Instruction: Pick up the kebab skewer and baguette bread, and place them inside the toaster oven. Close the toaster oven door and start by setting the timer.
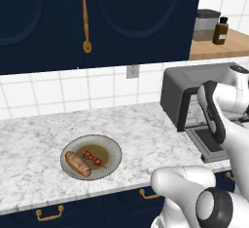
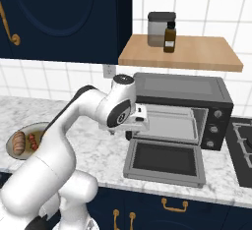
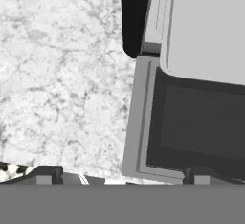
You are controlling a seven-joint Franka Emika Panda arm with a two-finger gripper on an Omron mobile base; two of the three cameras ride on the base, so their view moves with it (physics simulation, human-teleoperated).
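Over the marble counter (image 3: 62, 74), the tool (image 3: 122, 175) gapes wide, empty.

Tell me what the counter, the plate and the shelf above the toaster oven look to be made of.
Counter: polished marble or a stone look-alike, white with grey veining.
Plate: likely glazed ceramic or stoneware, olive-grey with a smooth rim and a slight sheen.
Shelf: light wood, matte, an even tan with faint grain.
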